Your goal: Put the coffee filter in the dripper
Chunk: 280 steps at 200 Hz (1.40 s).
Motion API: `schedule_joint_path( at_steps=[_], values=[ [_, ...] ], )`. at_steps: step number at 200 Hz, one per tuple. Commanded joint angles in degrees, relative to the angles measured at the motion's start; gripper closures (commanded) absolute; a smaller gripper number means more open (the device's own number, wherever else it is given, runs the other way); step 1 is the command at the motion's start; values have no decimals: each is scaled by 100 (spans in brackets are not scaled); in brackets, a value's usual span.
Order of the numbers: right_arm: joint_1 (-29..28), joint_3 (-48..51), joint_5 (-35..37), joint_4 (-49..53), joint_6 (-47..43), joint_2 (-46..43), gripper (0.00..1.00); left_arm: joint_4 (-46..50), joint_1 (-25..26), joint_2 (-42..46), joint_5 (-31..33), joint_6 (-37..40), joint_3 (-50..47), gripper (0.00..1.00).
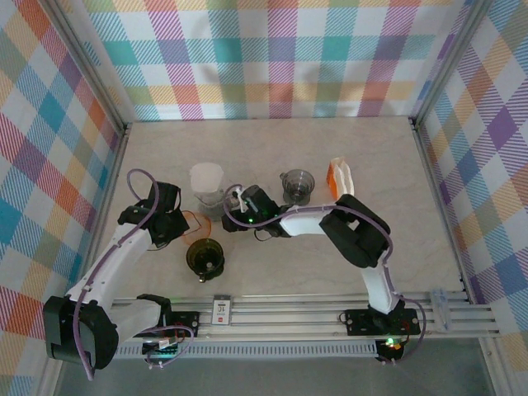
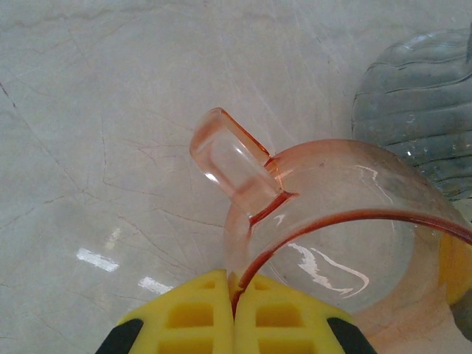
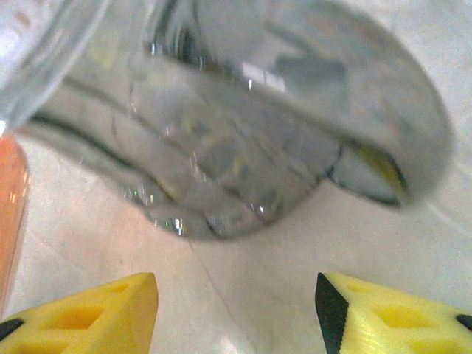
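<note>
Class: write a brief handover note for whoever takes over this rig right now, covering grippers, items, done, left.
Left gripper: shut on the rim of the pink dripper, by its handle.
Right gripper: open, empty, facing the clear ribbed dripper.
Done: cannot tell whether a filter sits in the clear ribbed dripper; it looks whitish from above.
To do: check the filter is seated, then release the pink dripper.

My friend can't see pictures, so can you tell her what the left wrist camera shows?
Two yellow fingers of the left gripper are shut on the rim of a see-through orange dripper, its handle pointing up and left in the picture. Beneath is a pale marbled table, with a clear ribbed vessel at the upper right.
</note>
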<state>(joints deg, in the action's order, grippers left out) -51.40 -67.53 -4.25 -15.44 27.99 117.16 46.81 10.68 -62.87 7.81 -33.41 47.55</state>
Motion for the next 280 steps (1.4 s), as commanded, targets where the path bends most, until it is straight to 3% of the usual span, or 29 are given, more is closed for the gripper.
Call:
schedule_joint_path(
  at_steps=[1,66,99,125,168,187,237,280],
  values=[
    [-59,422,-93,-348,122,-704,38,131,-101,201,-152,-27,258,100],
    [-99,2112,306,-435,402,-2609,37,603,304,805,-205,-155,530,100],
    [-99,2849,821,-56,392,-3681,37,908,1103,1091,162,-424,817,100],
    [-99,3205,1335,571,287,-4610,36,918,2108,1016,725,-756,1117,100],
    [-81,3520,2105,1811,276,-5954,33,608,3917,-61,1265,-1064,1627,100],
    [-79,3679,2483,2428,369,-6510,32,518,4458,-770,1308,-1001,1930,100],
    [-63,4060,2857,3621,646,-7734,29,354,4833,-2298,845,-552,2303,100],
    [-55,4137,2817,3924,732,-7952,27,384,4856,-3008,678,-281,2521,100]
  ],
)
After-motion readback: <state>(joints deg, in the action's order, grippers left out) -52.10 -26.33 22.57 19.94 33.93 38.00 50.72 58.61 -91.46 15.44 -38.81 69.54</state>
